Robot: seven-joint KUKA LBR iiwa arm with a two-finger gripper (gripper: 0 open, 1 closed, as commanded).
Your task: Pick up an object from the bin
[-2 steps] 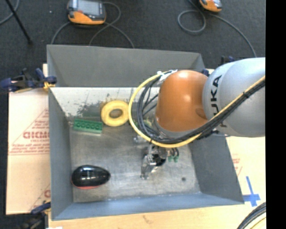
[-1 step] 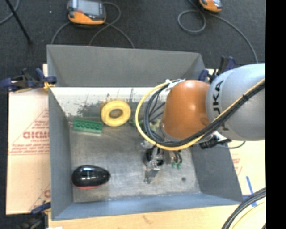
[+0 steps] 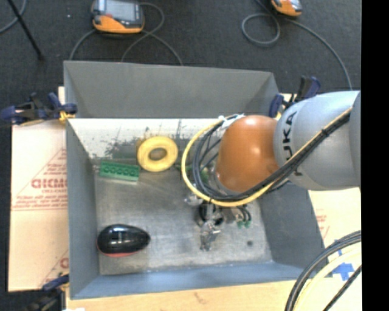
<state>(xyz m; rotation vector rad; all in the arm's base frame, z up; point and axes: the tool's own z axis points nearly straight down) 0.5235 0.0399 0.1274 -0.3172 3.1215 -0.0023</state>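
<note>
Nothing lifted yet: black oval computer mouse (image 3: 123, 239) near the grey metal bin's (image 3: 170, 91) front-left corner, yellow ring (image 3: 157, 153) and green studded block (image 3: 119, 170) by its back wall. Apart from all three, low over bare floor, gripper (image 3: 208, 235), clenched or released impossible to tell.

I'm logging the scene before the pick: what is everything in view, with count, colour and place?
bin: one, grey metal, mid view
ring: one, yellow, bin floor by the back wall
brick: one, green, just left of the ring
computer mouse: one, black with red edge, front left of bin
devices: two, orange and black, on floor beyond the bin
arm: one, grey with orange cover, from the right
end effector: one, dark, low over bin floor right of centre
</note>
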